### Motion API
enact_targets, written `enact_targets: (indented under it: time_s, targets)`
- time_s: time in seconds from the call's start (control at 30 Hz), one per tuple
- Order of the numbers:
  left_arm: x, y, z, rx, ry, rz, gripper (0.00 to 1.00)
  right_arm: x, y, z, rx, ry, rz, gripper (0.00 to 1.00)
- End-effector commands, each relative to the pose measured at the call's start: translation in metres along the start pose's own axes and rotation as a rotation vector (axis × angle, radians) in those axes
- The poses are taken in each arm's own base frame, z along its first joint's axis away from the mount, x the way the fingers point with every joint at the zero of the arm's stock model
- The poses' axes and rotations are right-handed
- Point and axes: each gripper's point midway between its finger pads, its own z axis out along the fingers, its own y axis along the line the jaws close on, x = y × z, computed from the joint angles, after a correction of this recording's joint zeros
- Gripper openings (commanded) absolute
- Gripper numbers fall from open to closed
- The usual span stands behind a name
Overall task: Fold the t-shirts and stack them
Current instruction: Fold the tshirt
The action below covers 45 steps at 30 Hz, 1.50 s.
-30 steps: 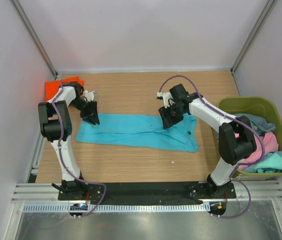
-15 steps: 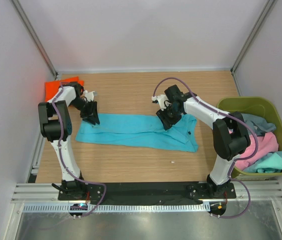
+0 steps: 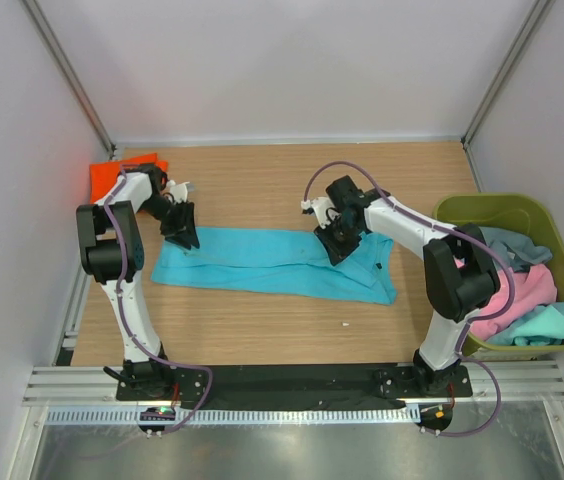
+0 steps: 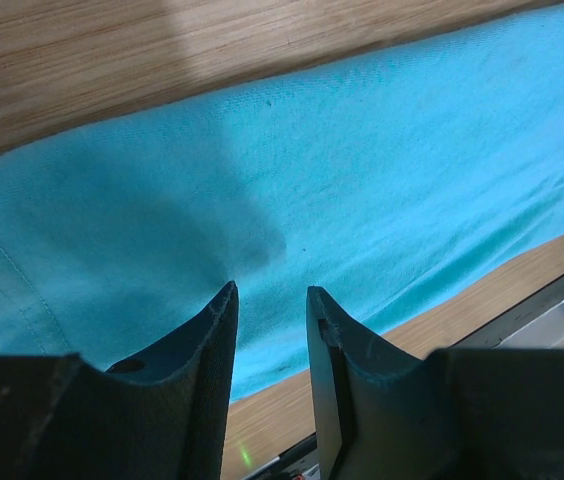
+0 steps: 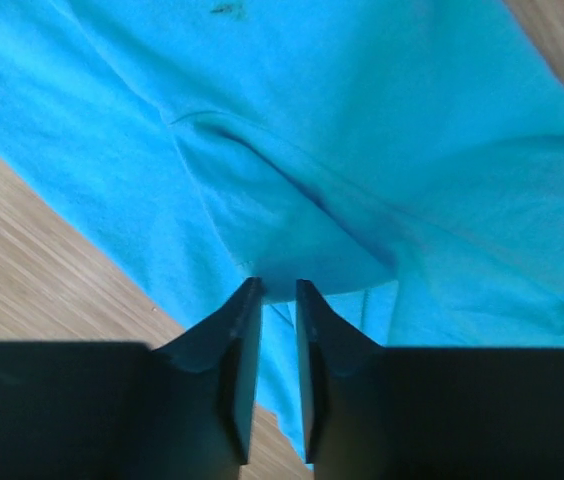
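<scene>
A turquoise t-shirt (image 3: pixel 262 262) lies across the table as a long flat strip. My left gripper (image 3: pixel 182 240) stands at the strip's far left corner. In the left wrist view the left gripper (image 4: pixel 269 292) is open just above the turquoise cloth (image 4: pixel 362 150), with nothing between its fingers. My right gripper (image 3: pixel 334 248) is over the middle of the strip's width, right of the middle. In the right wrist view the right gripper (image 5: pixel 278 285) has its jaws drawn narrow, with a raised fold of the turquoise cloth (image 5: pixel 362 120) at its tips. An orange t-shirt (image 3: pixel 112 172) lies folded at the far left.
An olive-green bin (image 3: pixel 482 205) stands at the right edge, holding a pink shirt (image 3: pixel 522 290), a grey-blue one (image 3: pixel 517 245) and a teal one (image 3: pixel 552 325). White walls enclose the table on three sides.
My right gripper has come down a little over the shirt and its jaws have narrowed onto a fold. The left arm has not moved.
</scene>
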Motion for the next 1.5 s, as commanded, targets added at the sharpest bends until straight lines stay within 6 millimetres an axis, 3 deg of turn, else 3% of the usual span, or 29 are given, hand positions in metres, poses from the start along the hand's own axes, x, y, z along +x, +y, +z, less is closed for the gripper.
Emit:
enact_targets:
  time_s: [0.0,0.17,0.43,0.5,0.53,0.63,1.07,1.37,1.47]
  targets:
    - [-0.005,-0.005,-0.006,0.01,-0.032,0.001,0.35,-0.002,0.012,-0.006,-0.033,-0.02,0.002,0.22]
    - [-0.003,-0.006,-0.007,0.01,-0.035,0.006,0.35,-0.008,0.017,-0.012,-0.038,-0.036,-0.001,0.03]
    - [-0.005,-0.005,-0.007,0.009,-0.04,0.004,0.35,-0.012,0.03,-0.023,-0.045,-0.068,0.002,0.01]
    - [-0.006,-0.005,-0.007,0.007,-0.042,0.003,0.35,-0.008,0.026,-0.023,-0.01,-0.065,0.019,0.22]
    - [-0.005,-0.005,-0.007,0.011,-0.038,0.0,0.35,-0.005,0.025,-0.022,0.0,-0.061,0.015,0.43]
    - [-0.005,-0.006,-0.007,0.009,-0.041,0.003,0.35,-0.002,0.02,-0.02,0.022,-0.056,-0.01,0.5]
    - [-0.004,-0.003,-0.008,-0.002,-0.04,0.003,0.35,-0.02,0.009,-0.006,0.031,-0.052,-0.047,0.46]
    - [-0.005,-0.004,-0.008,0.001,-0.039,0.004,0.35,-0.018,0.008,0.001,0.046,-0.027,-0.064,0.43]
    - [-0.006,-0.003,-0.007,0.001,-0.041,0.005,0.35,-0.017,0.006,0.002,0.058,-0.022,-0.074,0.32]
